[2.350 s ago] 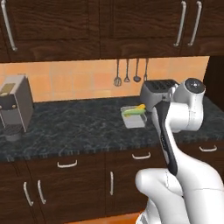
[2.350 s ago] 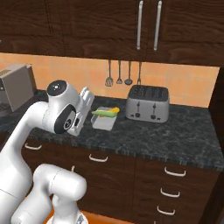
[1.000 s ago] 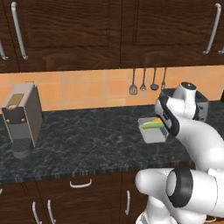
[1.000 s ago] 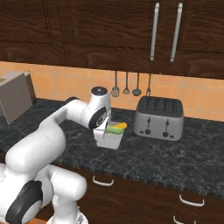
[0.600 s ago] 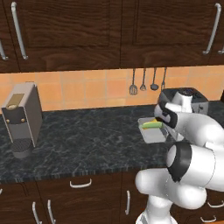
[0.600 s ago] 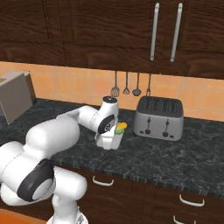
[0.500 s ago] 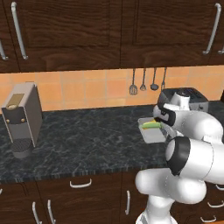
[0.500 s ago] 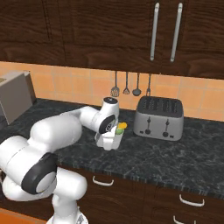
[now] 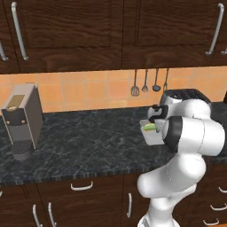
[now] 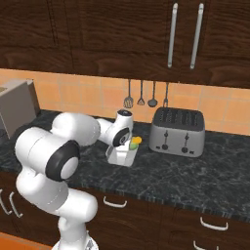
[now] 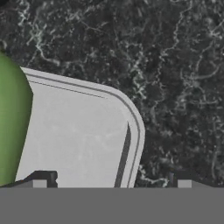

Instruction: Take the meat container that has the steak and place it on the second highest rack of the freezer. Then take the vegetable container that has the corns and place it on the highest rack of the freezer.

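The vegetable container (image 9: 150, 134) sits on the dark counter (image 9: 88, 137), partly behind the arm (image 9: 190, 133). A coffee machine (image 9: 21, 119) stands far left.

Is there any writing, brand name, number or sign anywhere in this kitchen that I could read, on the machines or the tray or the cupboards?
None: no readable text shows in any view.
Toaster: small dark knobs and slots on its front, no lettering visible.
Coffee machine: a round dial, no label.
Vegetable container: plain grey, unmarked.
Cupboards: bare dark wood with handles.
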